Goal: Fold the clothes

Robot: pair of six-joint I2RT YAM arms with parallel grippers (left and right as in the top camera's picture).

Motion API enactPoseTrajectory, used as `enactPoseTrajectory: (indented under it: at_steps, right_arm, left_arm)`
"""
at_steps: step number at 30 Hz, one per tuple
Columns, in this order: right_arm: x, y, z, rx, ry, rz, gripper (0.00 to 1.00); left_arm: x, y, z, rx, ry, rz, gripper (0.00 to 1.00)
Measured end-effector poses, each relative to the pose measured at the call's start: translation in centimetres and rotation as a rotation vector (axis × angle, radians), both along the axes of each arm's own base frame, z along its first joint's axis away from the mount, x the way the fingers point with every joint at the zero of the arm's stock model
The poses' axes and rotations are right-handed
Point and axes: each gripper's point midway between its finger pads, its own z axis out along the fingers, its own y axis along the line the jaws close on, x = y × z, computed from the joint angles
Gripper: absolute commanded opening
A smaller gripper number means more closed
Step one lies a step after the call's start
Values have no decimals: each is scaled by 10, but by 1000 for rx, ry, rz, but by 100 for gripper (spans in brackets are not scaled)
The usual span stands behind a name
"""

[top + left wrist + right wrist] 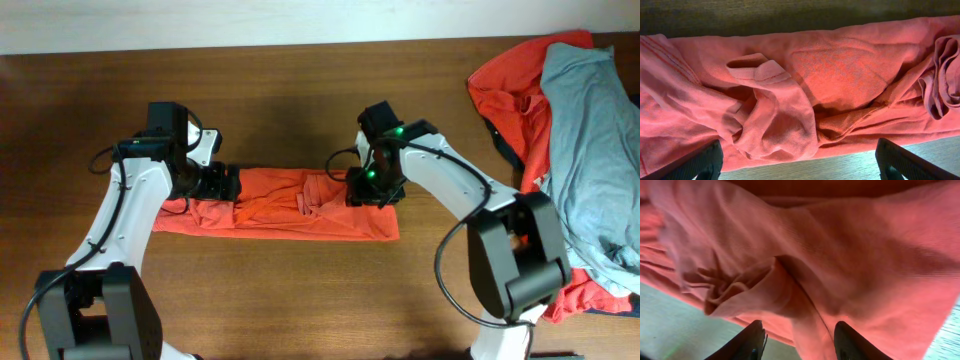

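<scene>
Between the left gripper point(230, 184) and right gripper point(360, 190), the orange-red T-shirt point(300, 212) lies folded into a long band. The left one is spread wide. The right one straddles a fabric ridge, and I cannot tell if it pinches. The next move is probably to grip an end and fold it across.

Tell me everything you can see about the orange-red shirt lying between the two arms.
The orange-red shirt looks like soft knit cloth. It is folded into a long, wrinkled band that lies flat on the wooden table. A hemmed opening, probably a sleeve, bunches on top. The left gripper is open over one end. The right gripper straddles a raised fold near the other, but whether it pinches the cloth is unclear.
</scene>
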Motion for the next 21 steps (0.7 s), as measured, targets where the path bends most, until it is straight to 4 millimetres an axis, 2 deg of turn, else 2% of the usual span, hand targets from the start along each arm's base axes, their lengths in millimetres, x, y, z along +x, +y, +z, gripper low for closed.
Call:
enactPoseTrajectory:
  at_steps: [3,8,13,17,21]
  right_arm:
    - [-2,5,-3,-1,-2,25,23]
    - [-15,27,1,56,10,104,25]
    - [-38,44,4,102,55,201,39]
    - [-57,57,6,119,72,305,41]
    - [-61,62,6,127,52,366,41]
  left_arm:
    - [0,0,0,0,0,0,97]
    - [0,0,0,0,0,0,97]
    - [0,0,0,0,0,0,97]
    - [0,0,0,0,0,0,97]
    - [0,0,0,0,0,0,98]
